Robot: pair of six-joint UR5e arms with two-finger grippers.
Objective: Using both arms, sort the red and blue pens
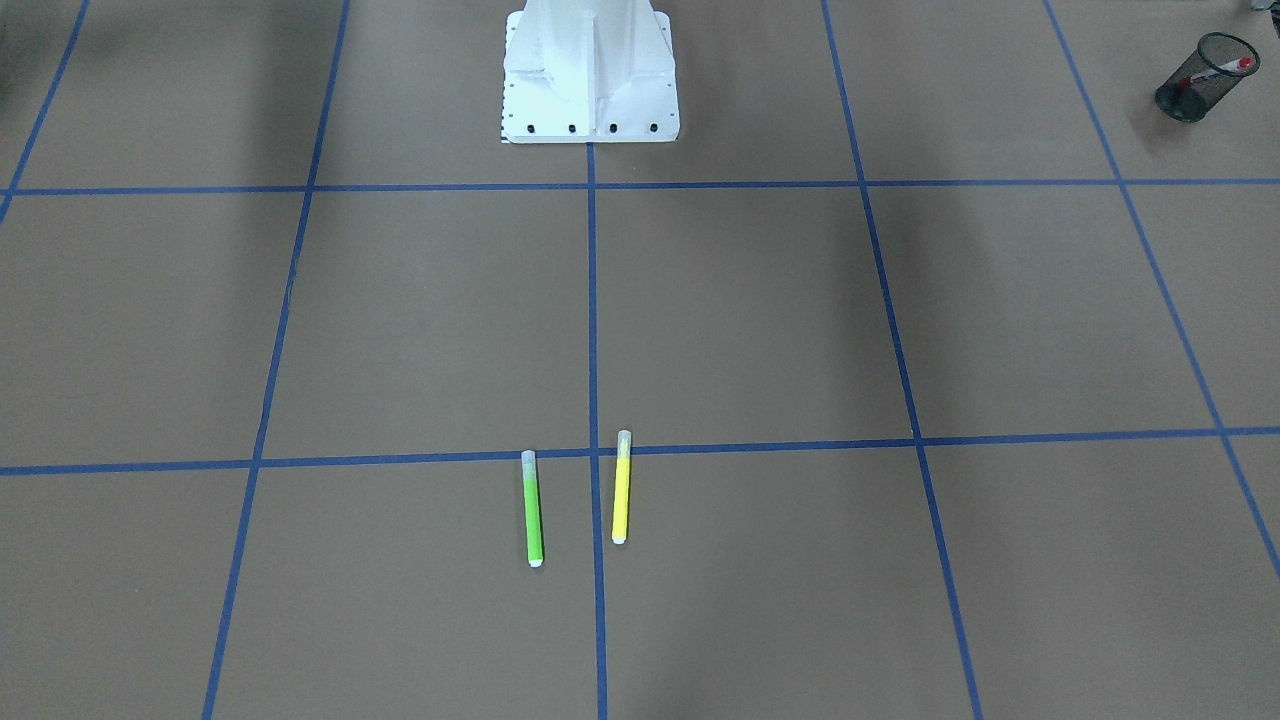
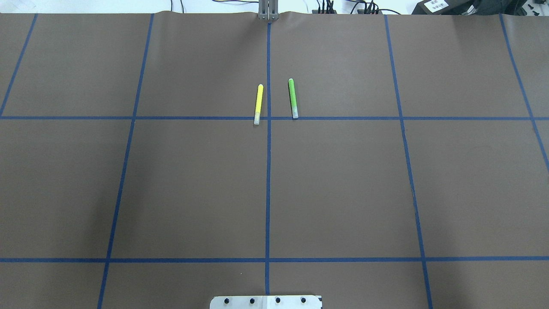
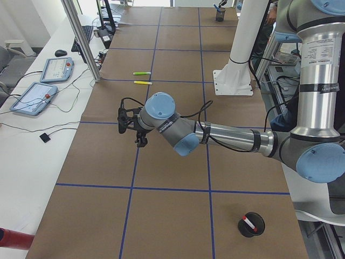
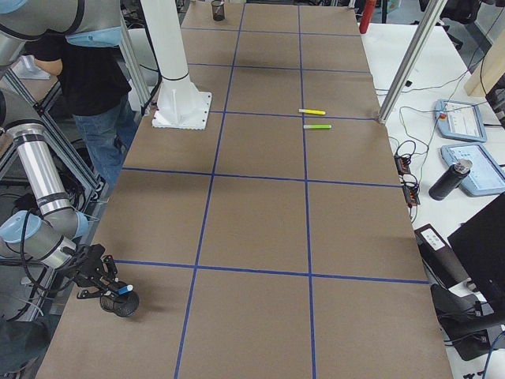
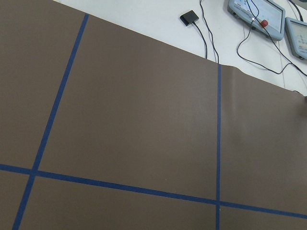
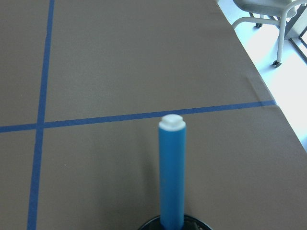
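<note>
The red pen (image 1: pixel 1222 69), white barrel with a red cap, leans inside a black mesh cup (image 1: pixel 1195 85) on the robot's left side; the exterior left view shows this cup (image 3: pixel 252 225) too. The blue pen (image 6: pixel 171 177) stands upright, white tip up, in a second black cup (image 4: pixel 124 303) at the table's other end. My right gripper (image 4: pixel 113 287) sits right at that cup, and it is partly open. My left gripper (image 3: pixel 141 143) hangs above bare table, far from both cups; it is wide open.
A green pen (image 2: pixel 293 98) and a yellow pen (image 2: pixel 258 104) lie side by side near the table's far middle. The white robot base (image 1: pixel 590 75) stands at the near edge. A person (image 4: pixel 87 79) stands behind the base. Tablets and cables lie on the white side bench.
</note>
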